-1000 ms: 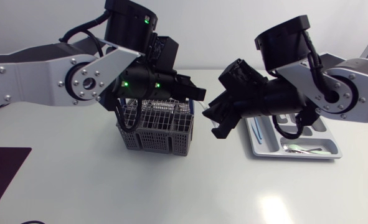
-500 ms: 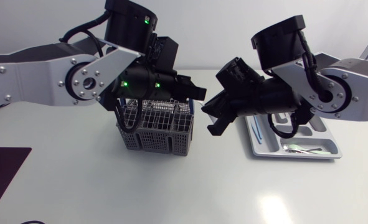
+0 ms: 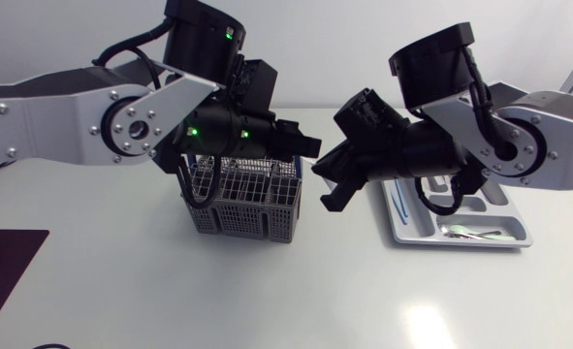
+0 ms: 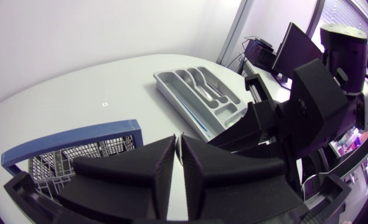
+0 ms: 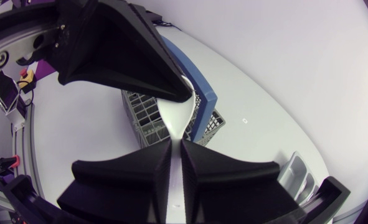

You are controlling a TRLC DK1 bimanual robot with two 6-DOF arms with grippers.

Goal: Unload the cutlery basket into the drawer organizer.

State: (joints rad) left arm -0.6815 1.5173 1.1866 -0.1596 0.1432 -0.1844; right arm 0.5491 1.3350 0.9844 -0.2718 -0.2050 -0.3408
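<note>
Surface (image 3: pixel 267 291): white, glossy, a bright patch of glare near the front.
Mat (image 3: pixel 5 267): dark purple, lying flat at the surface's front left edge.
Mark (image 4: pixel 104 104): tiny, pale, on the surface.

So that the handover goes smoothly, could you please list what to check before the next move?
1. Left gripper shut on the pale, tapering piece of cutlery: ok.
2. Right gripper also holding that cutlery: ok.
3. Grey mesh cutlery basket with blue rim standing upright: ok.
4. Grey plastic drawer organizer has compartments showing room: ok.
</note>
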